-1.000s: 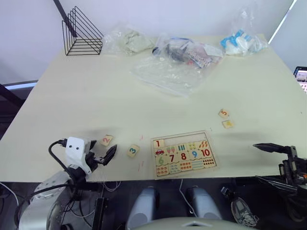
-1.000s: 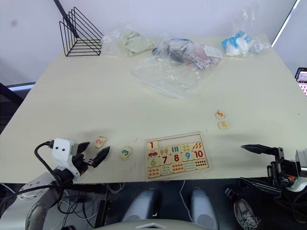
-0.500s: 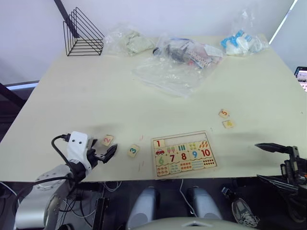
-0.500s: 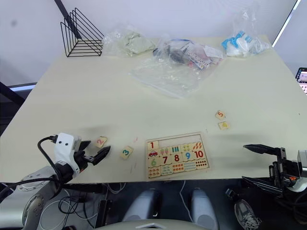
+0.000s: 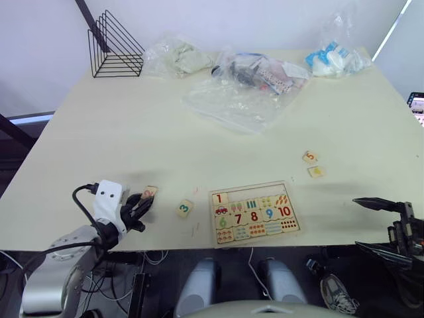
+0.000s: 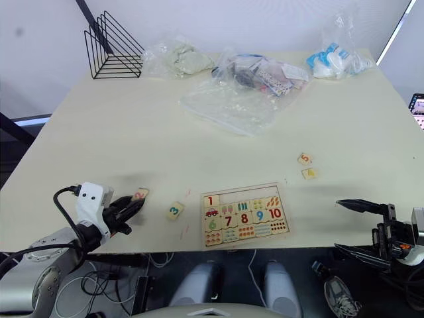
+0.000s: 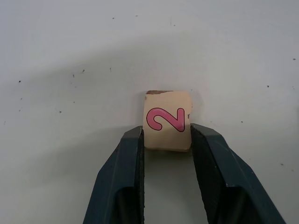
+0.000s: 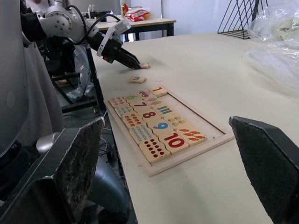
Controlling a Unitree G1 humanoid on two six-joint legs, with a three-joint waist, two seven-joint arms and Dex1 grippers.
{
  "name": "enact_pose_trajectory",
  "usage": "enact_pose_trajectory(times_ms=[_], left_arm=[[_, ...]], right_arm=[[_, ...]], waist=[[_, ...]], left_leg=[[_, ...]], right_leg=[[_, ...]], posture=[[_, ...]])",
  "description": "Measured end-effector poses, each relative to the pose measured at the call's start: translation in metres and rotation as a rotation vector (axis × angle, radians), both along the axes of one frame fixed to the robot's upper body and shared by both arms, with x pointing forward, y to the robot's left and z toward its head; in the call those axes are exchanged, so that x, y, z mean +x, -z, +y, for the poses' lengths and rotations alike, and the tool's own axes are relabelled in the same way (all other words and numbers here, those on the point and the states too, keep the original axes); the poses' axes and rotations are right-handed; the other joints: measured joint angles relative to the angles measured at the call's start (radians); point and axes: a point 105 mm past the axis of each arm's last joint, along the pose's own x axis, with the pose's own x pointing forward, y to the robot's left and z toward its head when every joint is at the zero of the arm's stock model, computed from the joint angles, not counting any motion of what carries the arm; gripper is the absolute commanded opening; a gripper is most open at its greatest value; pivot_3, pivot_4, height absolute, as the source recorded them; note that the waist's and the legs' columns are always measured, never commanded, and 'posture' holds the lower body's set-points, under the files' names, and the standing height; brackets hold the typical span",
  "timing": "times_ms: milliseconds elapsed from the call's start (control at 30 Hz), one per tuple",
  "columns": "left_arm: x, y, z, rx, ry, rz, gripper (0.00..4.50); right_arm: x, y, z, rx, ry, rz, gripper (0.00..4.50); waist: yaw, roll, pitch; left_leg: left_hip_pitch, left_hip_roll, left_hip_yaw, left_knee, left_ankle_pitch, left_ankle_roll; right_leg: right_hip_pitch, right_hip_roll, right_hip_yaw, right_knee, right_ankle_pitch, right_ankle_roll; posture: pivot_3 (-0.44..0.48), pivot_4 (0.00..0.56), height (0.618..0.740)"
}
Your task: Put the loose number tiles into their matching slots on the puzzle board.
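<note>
Left tool [image 7: 167, 140] pinching tile 2 [image 7: 167, 120] on speckled pale table [image 5: 132, 139].

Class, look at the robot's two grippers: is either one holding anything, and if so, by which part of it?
The left gripper grips the number 2 tile by its two opposite side edges, the tile still flat on the table. The right gripper is open and holds nothing.

pink 2 tile [image 7: 167, 121], green 3 tile [image 5: 185, 208]
</note>
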Motion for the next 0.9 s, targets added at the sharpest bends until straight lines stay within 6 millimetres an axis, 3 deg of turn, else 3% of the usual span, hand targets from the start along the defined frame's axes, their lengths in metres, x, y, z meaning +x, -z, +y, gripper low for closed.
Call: enact_pose_trajectory(times_ms=[233,533,600,900], left_arm=[[0.002,-0.013,-0.007,0.028,0.215,0.005,0.99],[0.018,-0.071,-0.059,0.073,0.718,-0.047,0.99],[0.019,-0.072,-0.082,0.079,0.876,-0.004,0.99],[0.029,-0.076,-0.125,0.165,1.076,0.041,0.99]], right_arm=[[0.001,0.000,0.002,0.015,0.001,-0.008,4.50],[0.003,0.003,0.008,0.035,-0.006,-0.021,4.50],[0.002,0.005,0.009,0.040,0.002,-0.019,4.50],[-0.001,-0.003,0.021,0.041,0.011,-0.054,4.50]], waist=[[0.000,0.000,0.000],[-0.004,0.000,0.001],[-0.008,-0.001,0.002],[-0.008,-0.002,0.004]], left_leg=[[0.000,0.000,0.000,0.000,0.000,0.000],[-0.001,0.000,0.001,0.000,0.000,0.000],[-0.001,0.000,0.000,0.000,0.000,0.000],[-0.001,0.000,0.000,0.000,0.000,0.000]], right_leg=[[0.000,0.002,0.000,0.000,0.000,0.000],[0.000,0.003,0.000,0.000,0.000,0.000],[-0.001,0.004,0.000,0.000,0.000,0.000],[-0.001,0.005,0.000,0.001,0.000,0.001]], posture=[[0.000,0.150,0.740],[0.000,0.150,0.740],[0.000,0.150,0.740],[0.000,0.150,0.740]])
